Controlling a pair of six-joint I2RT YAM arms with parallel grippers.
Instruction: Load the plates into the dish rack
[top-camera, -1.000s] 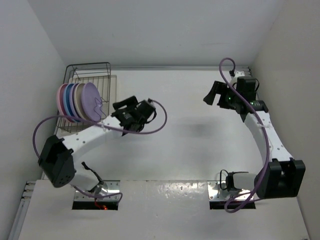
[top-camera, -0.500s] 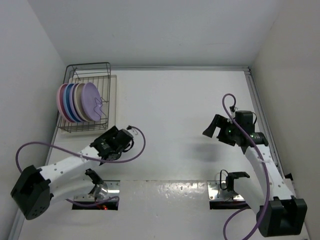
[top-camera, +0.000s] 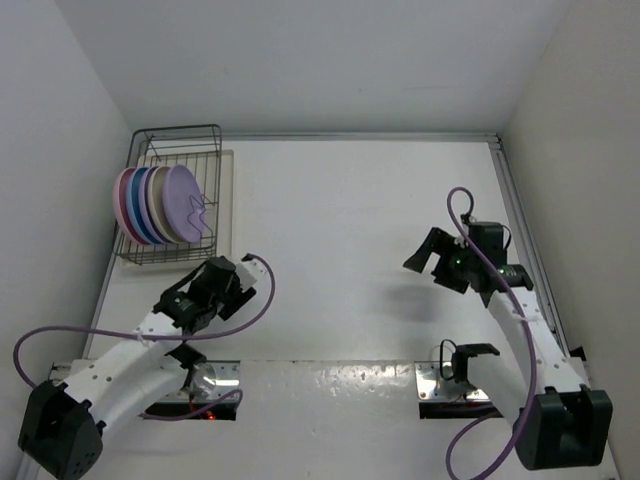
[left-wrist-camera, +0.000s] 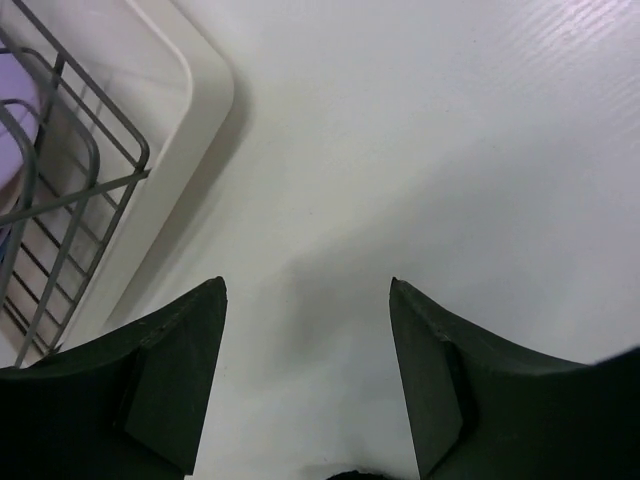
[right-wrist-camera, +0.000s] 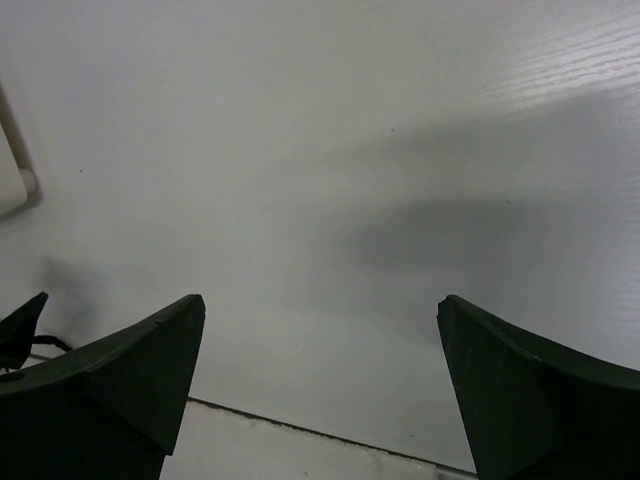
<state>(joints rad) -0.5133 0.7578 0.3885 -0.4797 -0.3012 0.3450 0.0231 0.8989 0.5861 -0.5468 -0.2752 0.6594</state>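
Observation:
The dish rack (top-camera: 181, 148) stands at the far left on its pale tray base (top-camera: 226, 185). The plates (top-camera: 160, 205) stand upright in it in a row: pink on the left, then blue and cream, with a lilac one (top-camera: 182, 203) at the right end. My left gripper (top-camera: 222, 272) is open and empty, just near of the rack's front right corner. The left wrist view shows that gripper (left-wrist-camera: 307, 285), the rack wires (left-wrist-camera: 72, 168), the tray base (left-wrist-camera: 195, 95) and a lilac plate edge (left-wrist-camera: 14, 112). My right gripper (top-camera: 421, 254) is open and empty over bare table at the right; the right wrist view (right-wrist-camera: 322, 300) shows nothing between its fingers.
White walls close in the table on the left, back and right. A seam to the near panel (right-wrist-camera: 300, 435) runs below the right gripper. Metal mounting plates (top-camera: 452, 382) sit at the near edge by the arm bases.
Both arms have drawn back toward the near edge. The left gripper left the rack's right side and now sits at its near corner. The right gripper came down from the far right.

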